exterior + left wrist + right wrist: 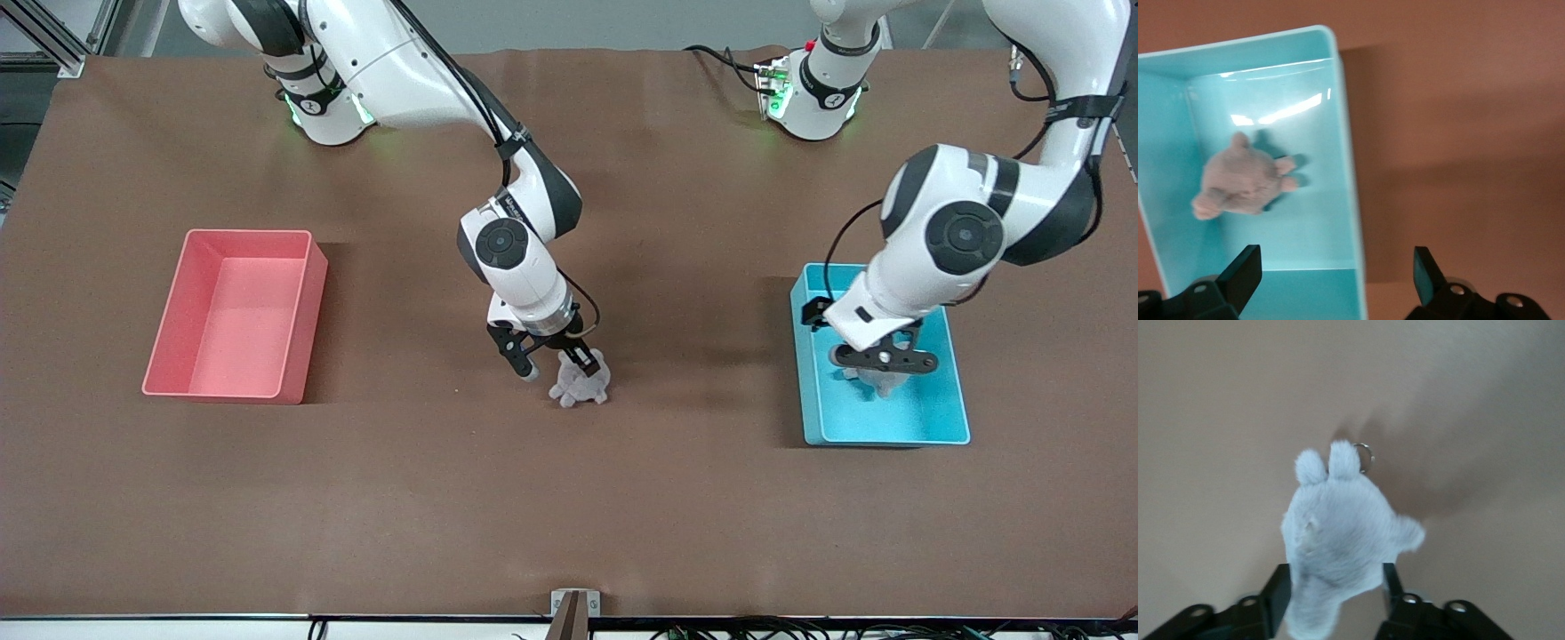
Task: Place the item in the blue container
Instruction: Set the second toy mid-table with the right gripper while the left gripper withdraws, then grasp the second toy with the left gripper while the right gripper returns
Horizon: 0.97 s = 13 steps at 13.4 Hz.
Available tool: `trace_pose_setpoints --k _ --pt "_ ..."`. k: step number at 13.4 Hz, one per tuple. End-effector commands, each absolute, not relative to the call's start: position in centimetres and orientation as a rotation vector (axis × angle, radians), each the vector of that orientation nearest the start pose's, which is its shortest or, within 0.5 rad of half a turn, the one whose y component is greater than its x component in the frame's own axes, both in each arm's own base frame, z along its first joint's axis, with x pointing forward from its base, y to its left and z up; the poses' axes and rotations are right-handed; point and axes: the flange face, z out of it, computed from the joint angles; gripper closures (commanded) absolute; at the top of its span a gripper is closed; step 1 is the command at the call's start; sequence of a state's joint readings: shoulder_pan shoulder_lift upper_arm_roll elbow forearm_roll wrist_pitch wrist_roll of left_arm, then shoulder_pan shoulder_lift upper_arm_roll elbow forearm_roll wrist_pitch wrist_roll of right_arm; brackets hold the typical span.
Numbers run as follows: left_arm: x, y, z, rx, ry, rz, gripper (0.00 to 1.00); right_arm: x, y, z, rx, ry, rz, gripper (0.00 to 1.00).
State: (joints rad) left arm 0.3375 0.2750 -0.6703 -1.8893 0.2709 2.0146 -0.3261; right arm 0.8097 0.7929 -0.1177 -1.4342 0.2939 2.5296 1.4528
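The rectangular open-top cyan-blue plastic bin with a pale rim (951, 391) sits toward the left arm's end of the brown table (569, 507). A small grey plush toy (1238, 183) lies on its floor, touching neither wall that I can see. The left gripper (885, 360) hangs over the bin with its black fingers (1241, 270) spread wide and nothing between them.

In the air over the middle of the table is a second grey plush toy with two small ears and a metal key ring (582, 382). The right gripper (556, 360) is at it, its fingers (1281, 593) parted on either side of the toy's body; whether they press it I cannot tell.

A pink plastic bin of the same shape (231, 316) stands toward the right arm's end, well apart from both toys.
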Motion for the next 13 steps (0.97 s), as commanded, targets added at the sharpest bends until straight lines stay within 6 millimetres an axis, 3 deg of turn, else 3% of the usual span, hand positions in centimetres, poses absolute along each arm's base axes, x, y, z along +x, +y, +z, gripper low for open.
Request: trace_pose_setpoints --k 1,3,4,8,11,13 --pt "56.9 -20.7 39.2 -3.08 0.111 0.08 0.0 60.1 47.0 28.6 -2.619 1.156 -0.035 0.0" --pt "56.6 -24.5 39.2 -3.11 0.077 0.065 0.0 62.2 43.3 30.8 -2.784 0.973 0.046 0.0" --pt "56.8 -26.2 39.2 -3.129 0.045 0.063 0.0 63.4 40.3 33.0 -2.856 0.793 0.057 0.0" --pt "57.8 -35.1 38.5 -3.233 -0.116 0.072 0.0 66.6 25.0 38.9 -3.085 0.244 0.176 0.0" --pt "58.4 -40.9 37.1 -3.265 -0.009 -0.034 0.0 67.1 16.4 41.7 -3.136 0.105 0.267 0.0" --pt "58.0 -44.0 36.3 -3.292 0.075 -0.125 0.0 67.0 11.0 44.0 -3.123 0.154 0.302 0.0"
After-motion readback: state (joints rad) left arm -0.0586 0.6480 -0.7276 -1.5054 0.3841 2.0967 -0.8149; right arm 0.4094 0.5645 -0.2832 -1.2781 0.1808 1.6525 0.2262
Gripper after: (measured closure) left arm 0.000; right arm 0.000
